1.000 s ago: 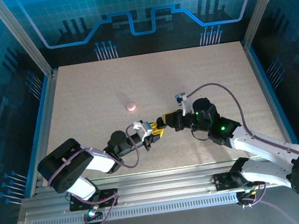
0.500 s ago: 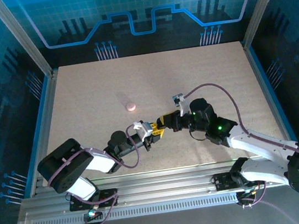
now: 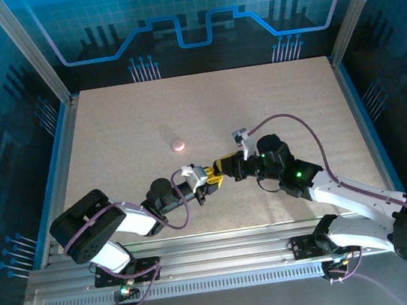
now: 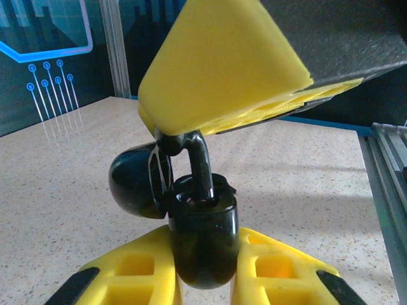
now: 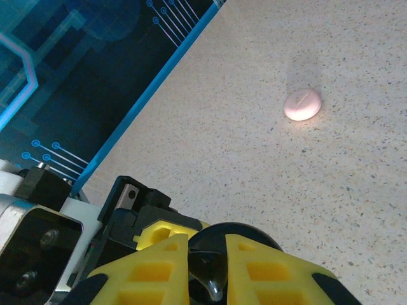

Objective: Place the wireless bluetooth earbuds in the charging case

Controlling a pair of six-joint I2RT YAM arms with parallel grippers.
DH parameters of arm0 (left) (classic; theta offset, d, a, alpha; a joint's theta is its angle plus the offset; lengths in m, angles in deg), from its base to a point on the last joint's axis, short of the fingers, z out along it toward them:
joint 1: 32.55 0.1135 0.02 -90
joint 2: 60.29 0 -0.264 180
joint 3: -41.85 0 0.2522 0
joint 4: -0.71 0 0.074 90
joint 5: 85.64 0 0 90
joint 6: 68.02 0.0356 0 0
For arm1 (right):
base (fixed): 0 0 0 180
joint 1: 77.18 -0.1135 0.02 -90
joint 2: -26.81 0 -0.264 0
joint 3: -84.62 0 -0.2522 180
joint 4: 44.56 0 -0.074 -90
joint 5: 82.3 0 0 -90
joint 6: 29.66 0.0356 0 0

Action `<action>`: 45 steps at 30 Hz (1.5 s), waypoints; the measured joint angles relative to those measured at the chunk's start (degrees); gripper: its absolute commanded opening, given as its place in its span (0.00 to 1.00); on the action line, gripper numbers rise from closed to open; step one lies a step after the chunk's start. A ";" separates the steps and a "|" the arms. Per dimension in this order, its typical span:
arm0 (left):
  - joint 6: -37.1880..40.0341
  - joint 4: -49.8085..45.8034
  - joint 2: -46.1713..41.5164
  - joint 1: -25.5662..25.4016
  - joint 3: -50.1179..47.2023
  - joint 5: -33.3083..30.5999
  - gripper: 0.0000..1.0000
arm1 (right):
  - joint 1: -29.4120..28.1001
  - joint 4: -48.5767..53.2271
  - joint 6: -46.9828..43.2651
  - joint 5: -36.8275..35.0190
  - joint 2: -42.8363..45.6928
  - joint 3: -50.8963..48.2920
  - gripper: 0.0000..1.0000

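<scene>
Left end effector (image 3: 210, 185) is clamped on the open black charging case (image 4: 202, 238). Right end effector (image 3: 227, 167), tip to tip with it, pinches a black earbud (image 4: 198, 162), whose lower end sits in the case's well just below those fingers. Step looks like seating the bud. Next move calls for a straight push in, then release. Pink puck (image 5: 303, 105) lies on the tabletop (image 3: 296, 109), well beyond the right end effector.
</scene>
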 measured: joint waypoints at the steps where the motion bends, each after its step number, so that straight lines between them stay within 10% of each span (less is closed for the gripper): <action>1: 0.00 -0.02 0.00 0.00 0.00 0.00 0.10 | 0.00 0.44 -0.20 -0.02 0.09 0.13 0.18; 45: 0.04 -1.07 -1.97 -0.11 -0.13 -0.02 0.10 | -1.92 6.62 -5.14 -1.70 -0.39 3.69 0.30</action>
